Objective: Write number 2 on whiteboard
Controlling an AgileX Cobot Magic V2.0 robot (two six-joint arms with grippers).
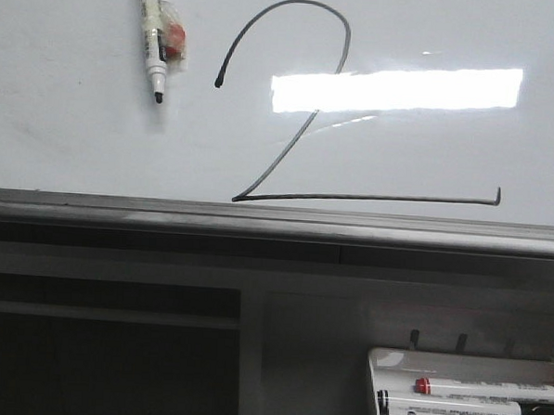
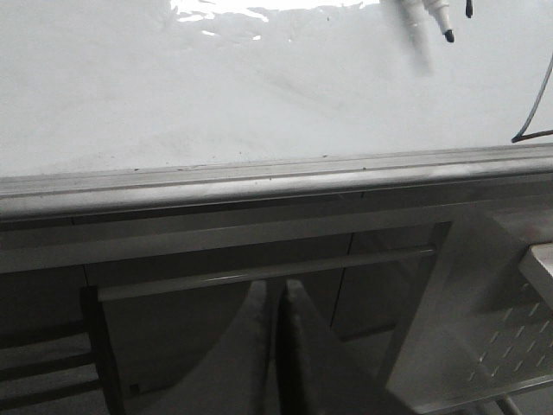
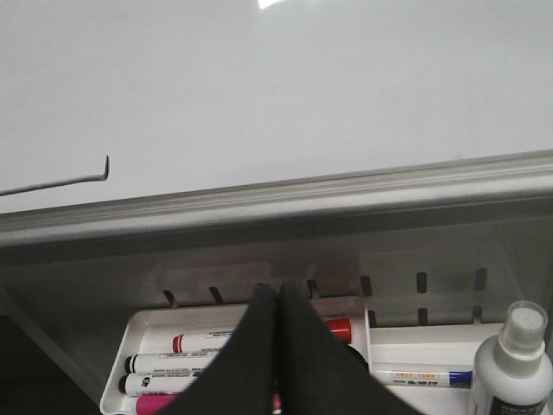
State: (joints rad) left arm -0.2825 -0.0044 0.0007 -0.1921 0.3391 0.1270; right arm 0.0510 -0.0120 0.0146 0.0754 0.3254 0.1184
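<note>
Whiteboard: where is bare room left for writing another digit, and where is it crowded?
On the whiteboard, bare patches lie left of the number 2, below the uncapped marker, and right of the 2 above its base stroke. The marker tray is crowded with pens.

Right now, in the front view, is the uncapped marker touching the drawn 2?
No. The marker sits on the whiteboard apart from the number 2, bare board between its tip and the stroke's start.

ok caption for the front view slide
Finished number 2 on the whiteboard, a marker stuck beside it, tray of markers below.
</note>
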